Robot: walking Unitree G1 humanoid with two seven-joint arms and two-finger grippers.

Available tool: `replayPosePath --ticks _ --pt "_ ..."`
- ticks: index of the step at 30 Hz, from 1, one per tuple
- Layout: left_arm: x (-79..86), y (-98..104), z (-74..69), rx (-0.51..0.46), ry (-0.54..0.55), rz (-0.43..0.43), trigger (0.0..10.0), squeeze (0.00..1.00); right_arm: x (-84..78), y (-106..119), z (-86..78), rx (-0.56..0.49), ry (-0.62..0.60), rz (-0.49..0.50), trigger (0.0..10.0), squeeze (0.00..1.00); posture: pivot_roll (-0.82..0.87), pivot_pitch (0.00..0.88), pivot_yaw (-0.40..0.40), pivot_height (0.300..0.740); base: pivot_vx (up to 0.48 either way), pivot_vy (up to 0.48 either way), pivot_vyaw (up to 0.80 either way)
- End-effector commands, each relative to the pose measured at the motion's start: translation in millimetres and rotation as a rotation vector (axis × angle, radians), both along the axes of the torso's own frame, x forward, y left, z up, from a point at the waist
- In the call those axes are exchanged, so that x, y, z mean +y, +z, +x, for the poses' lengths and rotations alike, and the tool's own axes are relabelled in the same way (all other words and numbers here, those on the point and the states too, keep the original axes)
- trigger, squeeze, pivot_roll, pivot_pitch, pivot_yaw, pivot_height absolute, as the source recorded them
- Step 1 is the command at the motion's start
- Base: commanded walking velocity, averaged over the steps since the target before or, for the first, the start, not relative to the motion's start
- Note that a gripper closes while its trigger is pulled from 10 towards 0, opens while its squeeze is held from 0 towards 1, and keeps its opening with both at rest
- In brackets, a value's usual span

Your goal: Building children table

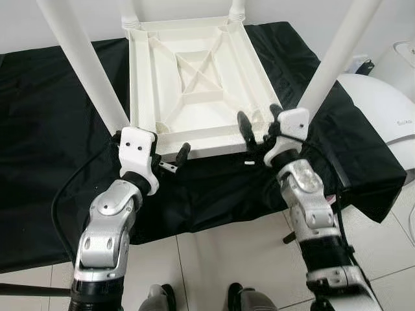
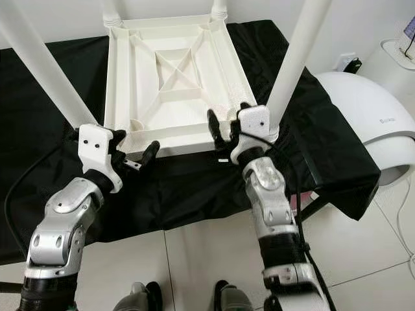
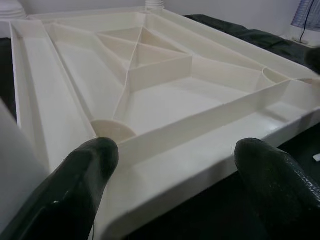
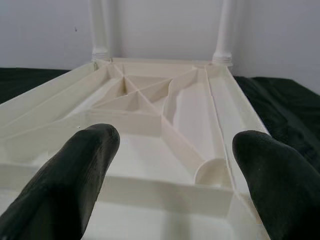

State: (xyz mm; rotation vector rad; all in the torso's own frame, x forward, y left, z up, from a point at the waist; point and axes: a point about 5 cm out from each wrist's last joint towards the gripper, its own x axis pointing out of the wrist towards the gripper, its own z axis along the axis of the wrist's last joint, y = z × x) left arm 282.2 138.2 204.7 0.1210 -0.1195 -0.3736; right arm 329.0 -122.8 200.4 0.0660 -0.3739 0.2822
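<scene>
Table: white ribbed plastic children's table (image 1: 194, 84) lies upside down on a black cloth (image 1: 45, 168), four white legs standing up.
Left gripper (image 1: 170, 159): fingers apart at the near rim, holding nothing.
Right gripper (image 1: 259, 126): spread, empty, by the near-right leg (image 1: 331, 61).
Progress: legs appear fitted; turning it upright likely remains.

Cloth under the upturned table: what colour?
Plain black cloth, seen best in the left eye view.
</scene>
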Motion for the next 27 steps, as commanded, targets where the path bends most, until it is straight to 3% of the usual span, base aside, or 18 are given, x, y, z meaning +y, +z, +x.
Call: replayPosePath --ticks 1,5,12,17,27 --pt "6.1 -2.0 -1.2 -0.001 0.075 -0.011 10.0 0.0 -0.4 -2.5 -2.4 0.008 -0.003 -0.002 10.0 0.0 -0.02 0.194 0.003 0.74 0.0 0.0 0.0" --pt "6.1 -0.3 -7.0 -0.026 0.093 -0.048 10.0 0.0 0.8 -10.8 -17.8 0.009 -0.003 0.014 10.0 0.0 -0.03 0.19 0.012 0.74 0.0 0.0 0.0" --pt "9.0 0.5 -11.3 -0.047 0.112 -0.062 10.0 0.0 -1.5 -9.4 -26.3 -0.023 -0.03 0.019 10.0 0.0 -0.03 0.19 0.021 0.74 0.0 0.0 0.0" --pt "17.8 -10.9 -22.3 -0.042 0.166 -0.071 10.0 0.0 -4.1 -18.3 -51.8 -0.048 -0.082 -0.008 10.0 0.0 -0.04 0.191 0.028 0.74 0.0 0.0 0.0" --pt "24.1 -19.5 -28.3 -0.021 0.207 -0.079 10.0 0.0 -5.3 -28.3 -67.8 -0.006 -0.101 0.004 10.0 0.0 -0.04 0.193 0.028 0.74 0.0 0.0 0.0"
